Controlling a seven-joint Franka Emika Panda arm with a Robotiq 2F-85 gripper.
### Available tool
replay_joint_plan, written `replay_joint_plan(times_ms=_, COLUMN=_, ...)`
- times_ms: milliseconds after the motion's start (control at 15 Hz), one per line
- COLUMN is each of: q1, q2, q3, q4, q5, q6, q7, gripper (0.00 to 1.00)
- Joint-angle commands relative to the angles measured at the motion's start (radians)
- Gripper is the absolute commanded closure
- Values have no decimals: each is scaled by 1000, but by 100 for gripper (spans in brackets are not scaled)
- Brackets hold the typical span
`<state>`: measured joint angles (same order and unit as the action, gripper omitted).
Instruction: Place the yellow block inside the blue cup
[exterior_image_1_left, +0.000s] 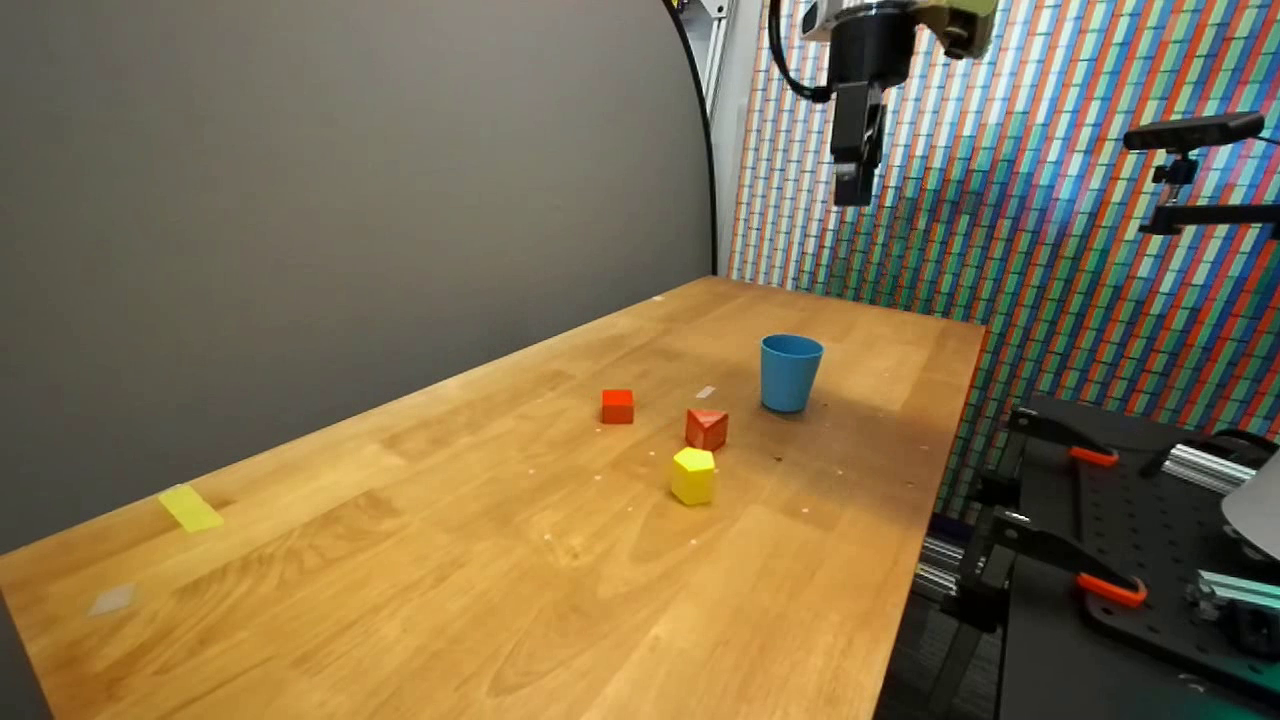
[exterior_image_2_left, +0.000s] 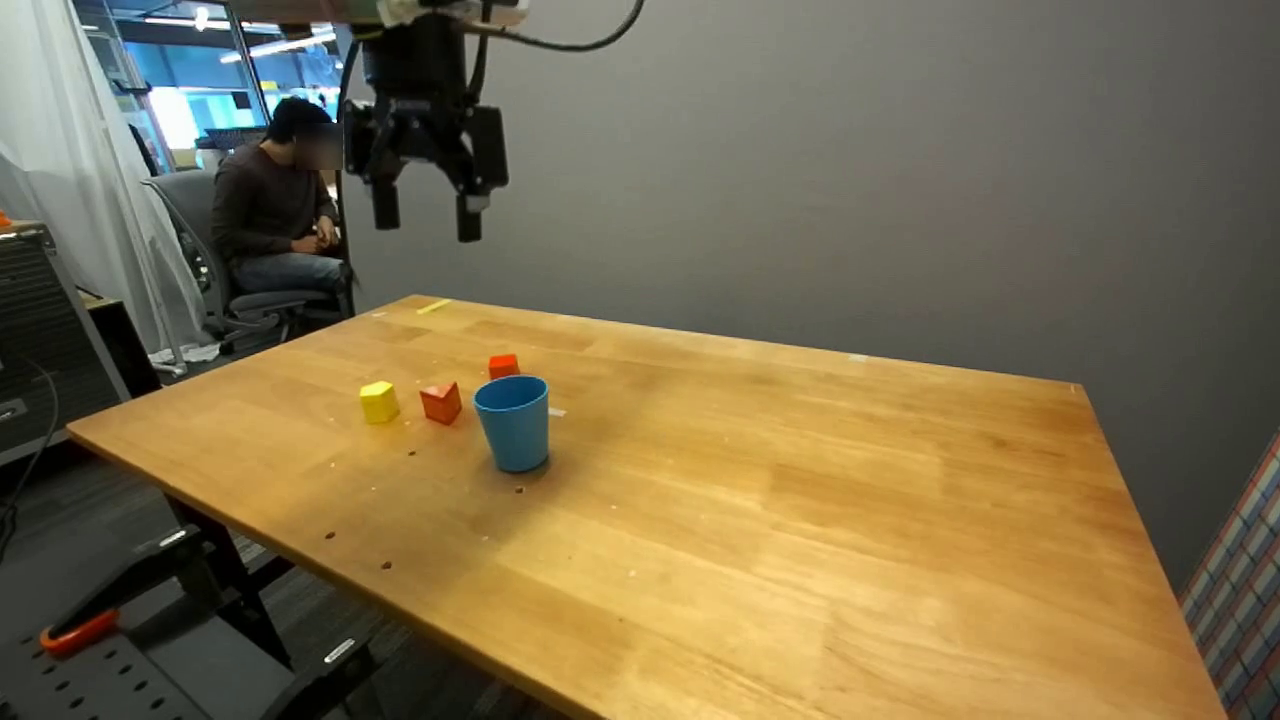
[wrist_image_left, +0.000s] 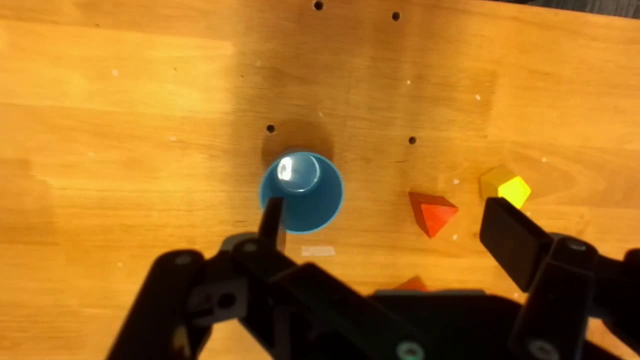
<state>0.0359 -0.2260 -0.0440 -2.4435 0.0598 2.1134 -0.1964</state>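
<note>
A wooden table (exterior_image_2_left: 800, 520) carries a blue cup (exterior_image_2_left: 515, 435), and a plain grey panel (exterior_image_2_left: 800, 180) stands behind the cup in an exterior view. In an exterior view a wall of coloured stripes (exterior_image_1_left: 1050, 280) rises behind the cup. The end effector (exterior_image_2_left: 428, 222) hangs in the air, higher than the cup and well apart from it, its two fingers spread wide. In the wrist view it covers a little of the cup's rim. A pale strip (wrist_image_left: 318, 250) lies just beside the cup. To the cup's right in the wrist view is a triangular red block (wrist_image_left: 436, 215), and farther out on that side the yellow block (wrist_image_left: 502, 189) stands on the table, outside the cup. A boxy red block (exterior_image_1_left: 617, 407) and, much farther out, a flat yellow patch (exterior_image_1_left: 190, 508) lie to the cup's left in an exterior view. In an exterior view a seated person (exterior_image_2_left: 265, 200) is far behind the cup, to its left.
</note>
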Motion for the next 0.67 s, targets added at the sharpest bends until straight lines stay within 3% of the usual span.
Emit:
replay_joint_plan(times_ms=0, q1=63, q2=106, q3=100, q4=-21, q5=-6, q6=100, q7=77, gripper=0)
replay_joint_plan(times_ms=333, q1=144, q2=283, q3=212, q4=2, q5=-13, q6=182, q7=141, gripper=0)
replay_joint_plan(times_ms=600, q1=179, q2=384, q3=257, q4=8, q5=-1, q6=292, q7=129, gripper=0)
